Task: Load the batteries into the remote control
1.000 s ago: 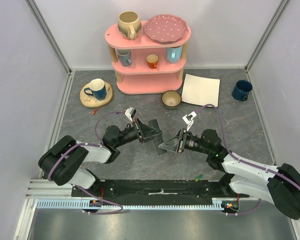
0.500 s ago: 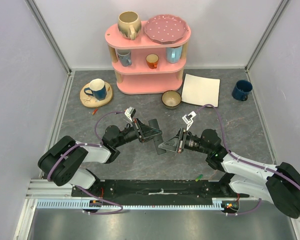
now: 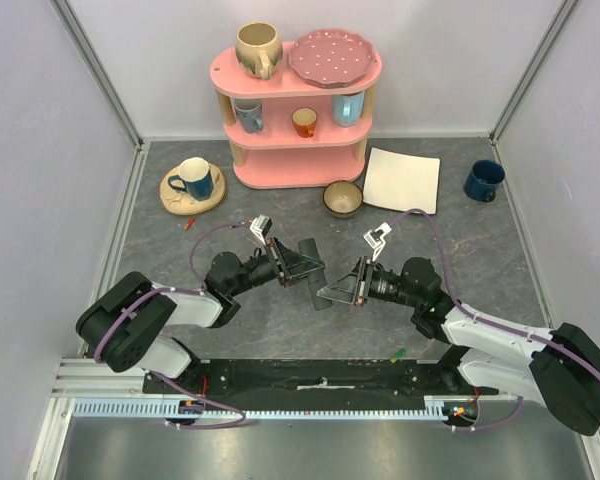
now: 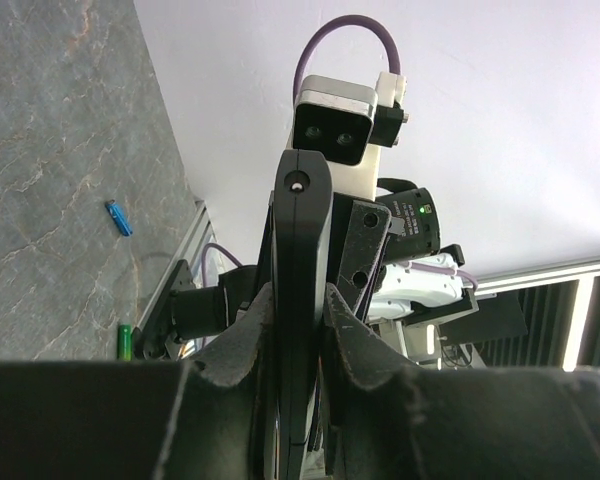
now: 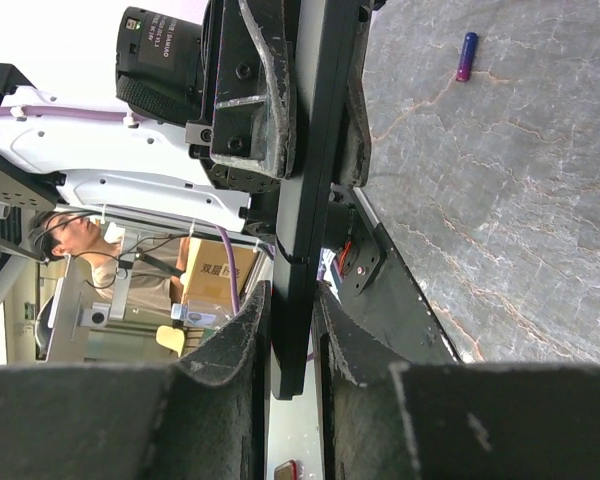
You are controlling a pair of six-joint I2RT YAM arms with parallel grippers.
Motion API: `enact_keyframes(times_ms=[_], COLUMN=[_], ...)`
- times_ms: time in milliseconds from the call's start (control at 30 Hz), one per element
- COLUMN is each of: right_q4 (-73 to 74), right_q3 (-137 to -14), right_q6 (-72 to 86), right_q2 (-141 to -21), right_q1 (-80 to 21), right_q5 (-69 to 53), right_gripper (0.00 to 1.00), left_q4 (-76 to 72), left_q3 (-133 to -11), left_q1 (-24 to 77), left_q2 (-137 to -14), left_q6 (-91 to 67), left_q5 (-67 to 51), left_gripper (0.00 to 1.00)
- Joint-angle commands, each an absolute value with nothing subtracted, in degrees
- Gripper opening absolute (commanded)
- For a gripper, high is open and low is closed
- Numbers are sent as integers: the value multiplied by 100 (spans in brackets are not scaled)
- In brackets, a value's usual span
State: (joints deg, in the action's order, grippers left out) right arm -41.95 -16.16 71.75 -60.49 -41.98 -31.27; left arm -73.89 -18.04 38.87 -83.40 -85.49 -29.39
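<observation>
Clamping remote control (image 4: pixel 302 230), left gripper (image 4: pixel 298 296) closed

A dark grey, marble-veined surface (image 3: pixel 160 300) lies inside a booth of plain white walls (image 3: pixel 40 150) on the left, back and right, joined at the far corners by slanting metal posts (image 3: pixel 95 70). A pink three-tier shelf (image 3: pixel 300 180) stands at the back of the surface. A ribbed metal rail (image 3: pixel 280 408) runs along the near edge. The light is even and soft.
</observation>
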Motion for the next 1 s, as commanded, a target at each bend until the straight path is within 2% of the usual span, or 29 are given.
enact_keyframes(times_ms=[0, 967], right_q4=[-4184, -3999], right_q3=[-1889, -2426], right_q6=[6979, 6917], right_q2=[-6170, -6460], right_q1=[-4061, -3613], right_q5=[-2848, -3015], right_gripper=[18, 20], left_q4=[-9527, -9519], left_q3=[-1758, -1494], left_q1=[4227, 4658], left_q2=[-8174, -8007], left_q6=[-8622, -8490], left_q5=[-3173, -3041], left_gripper=[2, 2])
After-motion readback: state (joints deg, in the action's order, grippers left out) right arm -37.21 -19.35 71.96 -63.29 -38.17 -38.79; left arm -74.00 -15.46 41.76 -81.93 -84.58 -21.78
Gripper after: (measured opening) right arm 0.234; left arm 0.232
